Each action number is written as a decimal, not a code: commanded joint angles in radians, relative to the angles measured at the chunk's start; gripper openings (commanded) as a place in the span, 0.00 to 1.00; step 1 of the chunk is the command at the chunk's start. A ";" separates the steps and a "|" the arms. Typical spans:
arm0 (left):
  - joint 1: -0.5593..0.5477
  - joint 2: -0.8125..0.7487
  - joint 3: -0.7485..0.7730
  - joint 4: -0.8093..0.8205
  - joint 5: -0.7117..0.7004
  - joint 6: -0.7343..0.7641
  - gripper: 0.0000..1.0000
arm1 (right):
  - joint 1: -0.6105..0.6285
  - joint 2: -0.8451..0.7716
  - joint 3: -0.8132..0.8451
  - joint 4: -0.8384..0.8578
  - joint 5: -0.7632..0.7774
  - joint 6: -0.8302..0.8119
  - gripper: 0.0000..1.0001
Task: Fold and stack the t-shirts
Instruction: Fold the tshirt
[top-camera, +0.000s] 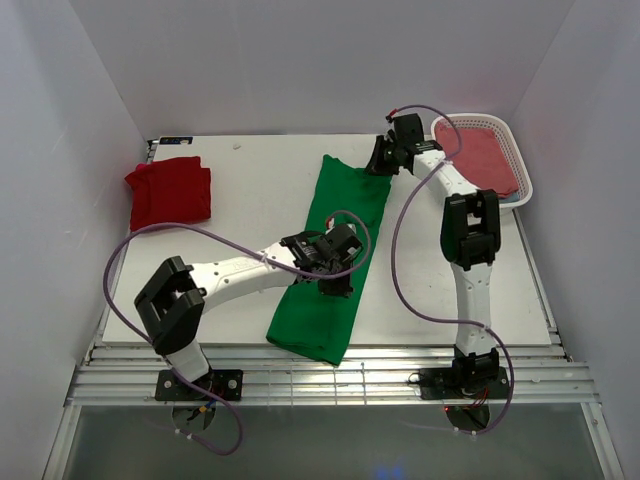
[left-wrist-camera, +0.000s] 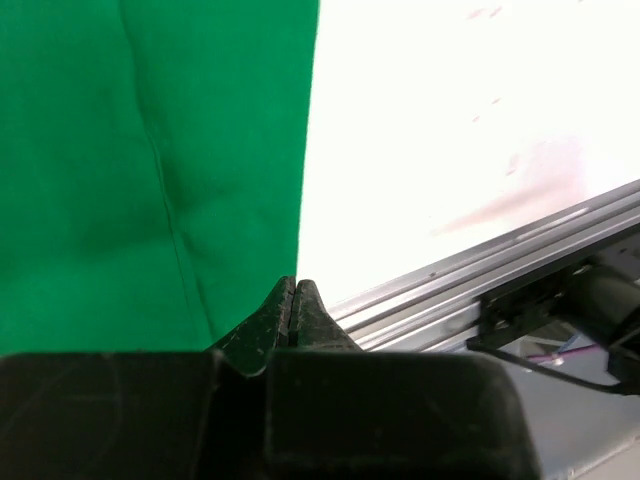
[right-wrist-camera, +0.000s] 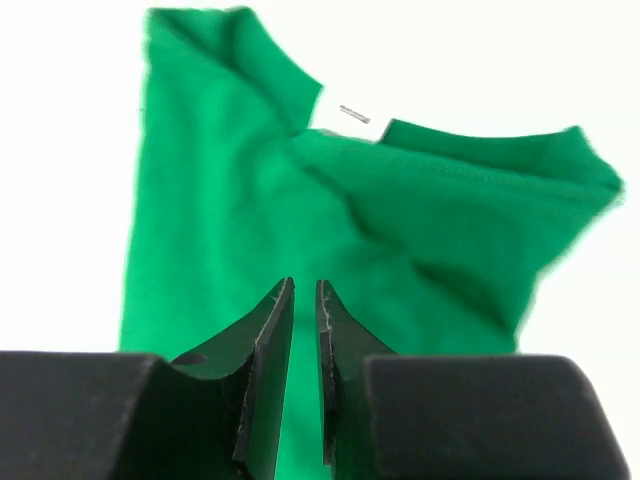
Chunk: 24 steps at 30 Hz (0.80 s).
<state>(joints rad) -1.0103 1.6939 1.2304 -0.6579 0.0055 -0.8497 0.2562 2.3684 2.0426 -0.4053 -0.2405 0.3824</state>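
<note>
green cotton t-shirt (top-camera: 345, 200) (left-wrist-camera: 150, 170) (right-wrist-camera: 300, 220), folded into a long strip, is lying slantwise on the white bench (top-camera: 260, 180). left fingers (left-wrist-camera: 285, 300) are pressing shut at its edge. right fingers (right-wrist-camera: 280, 305) are sitting narrowly parted at its collar end. folded red t-shirt (top-camera: 168, 193) is resting at the bench's far left corner.

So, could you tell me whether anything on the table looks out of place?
The green shirt lies askew, a long strip running diagonally, its near end reaching over the table's front edge onto the rails. Its collar end is rumpled.
</note>
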 joint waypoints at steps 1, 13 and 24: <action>-0.004 -0.117 0.043 0.007 -0.131 0.024 0.00 | -0.006 -0.285 -0.094 0.123 0.023 -0.059 0.21; -0.005 -0.286 -0.281 -0.055 -0.211 -0.023 0.00 | 0.145 -0.448 -0.289 -0.202 0.105 -0.162 0.08; -0.008 -0.266 -0.348 -0.006 -0.210 -0.003 0.00 | 0.210 -0.446 -0.568 -0.109 0.150 -0.079 0.08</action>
<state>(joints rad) -1.0122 1.4425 0.8909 -0.6979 -0.1928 -0.8574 0.4797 1.9366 1.4921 -0.5369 -0.1257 0.2810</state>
